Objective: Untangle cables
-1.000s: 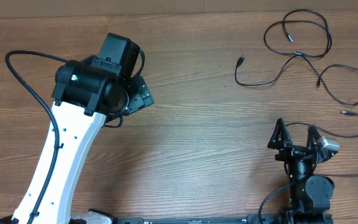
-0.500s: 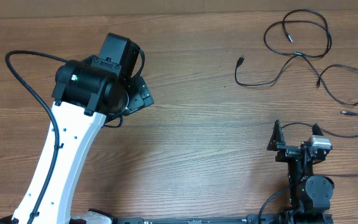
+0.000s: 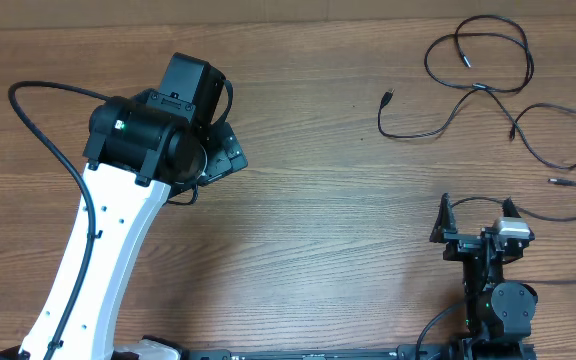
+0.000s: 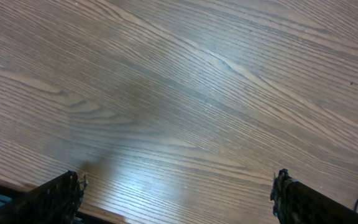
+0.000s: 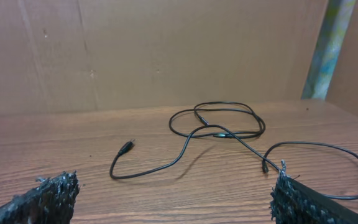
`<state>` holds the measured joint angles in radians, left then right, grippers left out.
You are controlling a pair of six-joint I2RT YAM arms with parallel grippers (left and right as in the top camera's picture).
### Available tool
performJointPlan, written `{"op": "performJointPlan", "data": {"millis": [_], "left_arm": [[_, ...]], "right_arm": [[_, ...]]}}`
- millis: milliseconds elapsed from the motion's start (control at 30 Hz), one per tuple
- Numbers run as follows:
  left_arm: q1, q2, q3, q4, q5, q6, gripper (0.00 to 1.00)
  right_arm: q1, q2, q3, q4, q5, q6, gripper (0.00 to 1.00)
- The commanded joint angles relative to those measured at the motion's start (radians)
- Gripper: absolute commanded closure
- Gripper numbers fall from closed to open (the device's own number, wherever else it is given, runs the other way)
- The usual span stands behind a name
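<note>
Two grippers stand with their jaws spread wide, and neither holds anything. The right gripper (image 3: 476, 215) sits low at the near right edge, its dark, rough-faced fingers (image 5: 55, 193) pointing out across the surface (image 3: 328, 250). The left gripper (image 4: 179, 202) hangs over bare wood on the left half, mostly hidden from above under its black wrist housing, at the end of a white arm (image 3: 98, 260).

The cables (image 3: 476, 88) lie loose on the far right part of the surface, ahead of the right gripper and well apart from the left one. They are thin black cords in open loops that cross one another near the back. One plug end (image 3: 388, 97) points toward the middle, and one strand trails close by the right gripper's right side.

The surface is brown wood-grain laminate with a soft glare under the left wrist. Behind it stands a plain brown wall (image 5: 166, 50), with a pale bluish-green strip (image 5: 329, 50) at its right end.
</note>
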<state>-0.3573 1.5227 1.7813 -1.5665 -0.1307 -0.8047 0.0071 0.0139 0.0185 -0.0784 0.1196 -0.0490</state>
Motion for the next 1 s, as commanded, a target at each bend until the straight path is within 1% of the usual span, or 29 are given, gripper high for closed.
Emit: {"op": "performJointPlan", "data": {"millis": [0, 667, 833, 967], "left_arm": [[0.003, -0.004, 0.020, 0.002, 0.000, 0.019, 0.01], [0.003, -0.004, 0.020, 0.002, 0.000, 0.019, 0.00], [0.003, -0.004, 0.020, 0.001, 0.000, 0.019, 0.01], [0.003, -0.004, 0.020, 0.002, 0.001, 0.019, 0.01]], "right_arm": [[-0.003, -0.011, -0.011, 0.002, 0.000, -0.005, 0.00], [-0.002, -0.011, -0.011, 0.001, -0.008, -0.006, 0.00], [-0.002, -0.011, -0.011, -0.001, -0.008, -0.079, 0.00], [-0.002, -0.011, -0.011, -0.002, -0.024, -0.082, 0.00]]}}
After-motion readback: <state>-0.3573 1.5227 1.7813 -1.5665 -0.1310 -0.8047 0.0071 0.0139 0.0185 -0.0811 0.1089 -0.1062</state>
